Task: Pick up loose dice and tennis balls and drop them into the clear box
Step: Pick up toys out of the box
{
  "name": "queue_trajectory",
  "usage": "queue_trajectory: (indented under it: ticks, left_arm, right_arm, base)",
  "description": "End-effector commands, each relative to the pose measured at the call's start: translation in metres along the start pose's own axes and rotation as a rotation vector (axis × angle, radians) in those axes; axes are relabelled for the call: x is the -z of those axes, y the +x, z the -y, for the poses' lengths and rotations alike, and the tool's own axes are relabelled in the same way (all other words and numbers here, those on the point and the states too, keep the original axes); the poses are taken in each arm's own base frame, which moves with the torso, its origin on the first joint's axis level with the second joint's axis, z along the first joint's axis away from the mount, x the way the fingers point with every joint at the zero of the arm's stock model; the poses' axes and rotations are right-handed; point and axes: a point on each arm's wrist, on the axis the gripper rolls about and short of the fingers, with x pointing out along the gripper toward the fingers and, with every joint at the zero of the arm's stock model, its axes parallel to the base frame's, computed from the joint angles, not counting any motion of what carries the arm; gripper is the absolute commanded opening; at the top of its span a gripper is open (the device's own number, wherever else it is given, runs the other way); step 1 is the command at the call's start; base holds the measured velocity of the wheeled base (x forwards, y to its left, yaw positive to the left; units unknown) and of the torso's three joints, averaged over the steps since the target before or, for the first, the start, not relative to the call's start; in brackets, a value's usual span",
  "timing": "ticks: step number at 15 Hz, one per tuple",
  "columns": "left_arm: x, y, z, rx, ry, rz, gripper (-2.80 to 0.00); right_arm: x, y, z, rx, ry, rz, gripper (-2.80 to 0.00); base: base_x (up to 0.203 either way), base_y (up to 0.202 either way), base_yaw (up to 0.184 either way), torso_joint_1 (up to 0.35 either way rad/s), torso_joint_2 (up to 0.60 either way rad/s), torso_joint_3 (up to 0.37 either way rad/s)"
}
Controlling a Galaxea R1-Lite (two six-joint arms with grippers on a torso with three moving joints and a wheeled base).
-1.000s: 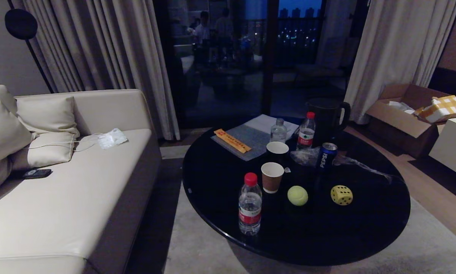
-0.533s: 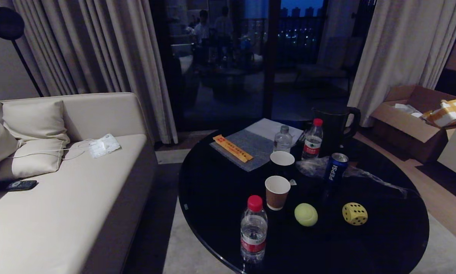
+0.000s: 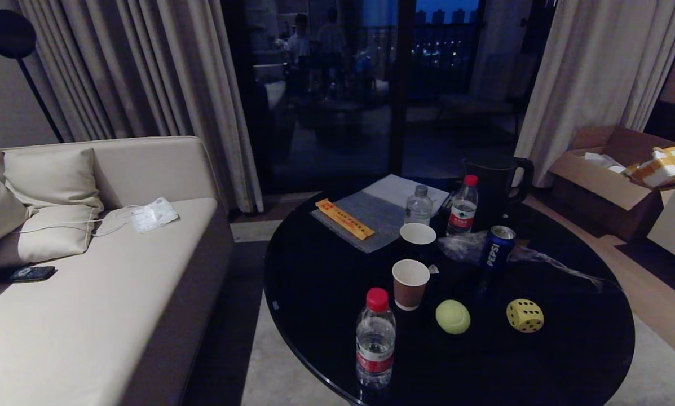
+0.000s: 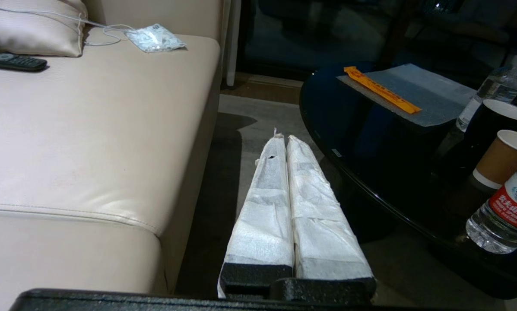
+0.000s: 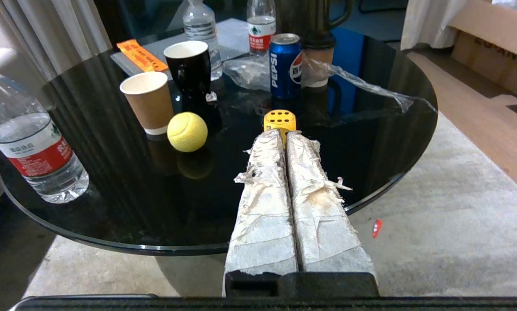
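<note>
A yellow-green tennis ball [image 3: 453,317] [image 5: 187,131] lies on the round black table [image 3: 326,282], right of a brown paper cup. A yellow die [image 3: 524,315] [image 5: 279,120] with dark pips sits to the ball's right. The clear box is out of view. Neither arm shows in the head view. My right gripper [image 5: 284,134] is shut and empty, held short of the table's near edge and pointing at the die. My left gripper [image 4: 283,138] is shut and empty over the floor between the sofa and the table.
On the table stand a water bottle [image 3: 375,338], a brown cup [image 3: 410,283], a black cup [image 3: 417,239], a Pepsi can [image 3: 496,247], two more bottles, a dark jug [image 3: 495,183], crumpled clear plastic and a grey mat. A beige sofa [image 3: 89,293] is left; cardboard boxes stand right.
The whole view has shifted: the table and its things sit lower and further right in the head view than a second ago, so the camera moved. Nothing on the table has moved.
</note>
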Motion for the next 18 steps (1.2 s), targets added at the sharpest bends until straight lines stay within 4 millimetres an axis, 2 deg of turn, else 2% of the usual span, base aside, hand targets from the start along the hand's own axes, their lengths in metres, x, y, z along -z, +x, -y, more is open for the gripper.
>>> queue_trajectory:
  ticks: [1, 18]
  left_arm:
    - [-0.0001, 0.0001, 0.0, -0.001, -0.004, 0.0, -2.8]
    - [-0.0001, 0.0, 0.0, -0.001, -0.004, 0.0, -2.8]
  right_arm:
    - [0.0001, 0.0001, 0.0, 0.001, 0.0, -0.002, -2.8]
    - [0.0001, 0.0001, 0.0, -0.002, -0.003, -0.002, -2.8]
  base:
    - [0.0, 0.0, 0.0, 0.002, 0.0, -0.168]
    - [0.0, 0.0, 0.0, 0.003, 0.0, -0.195]
